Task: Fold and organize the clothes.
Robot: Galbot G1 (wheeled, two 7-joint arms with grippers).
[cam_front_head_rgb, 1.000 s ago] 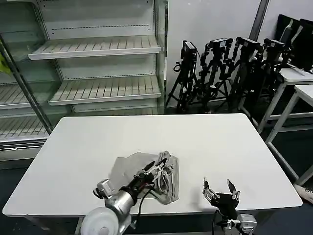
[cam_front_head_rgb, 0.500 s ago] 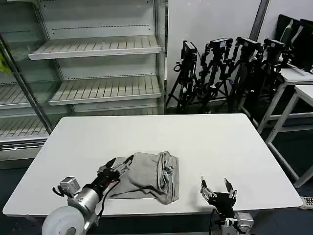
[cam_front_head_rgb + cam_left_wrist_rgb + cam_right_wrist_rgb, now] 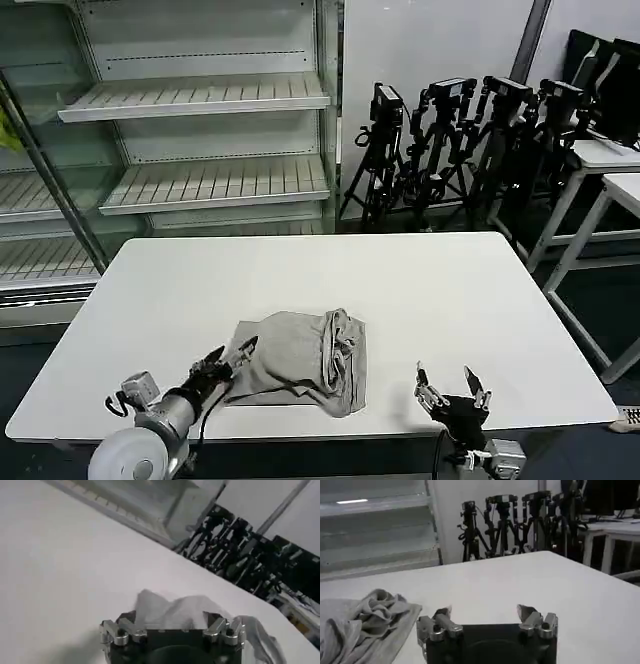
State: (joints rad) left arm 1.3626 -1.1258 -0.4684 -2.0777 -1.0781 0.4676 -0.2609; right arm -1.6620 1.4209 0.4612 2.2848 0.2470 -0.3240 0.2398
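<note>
The left gripper (image 3: 229,362) hovers open and empty at the shirt's (image 3: 297,362) left edge, near the table's (image 3: 420,290) front edge. To fold well, pinch one layer at that edge. The right gripper (image 3: 451,388) waits open and empty by the front edge.

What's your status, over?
Left gripper open at shirt's near-left edge. Right gripper open, idle at table's near edge. Shirt bunched at right end, partly folded. Nothing obstructing.
</note>
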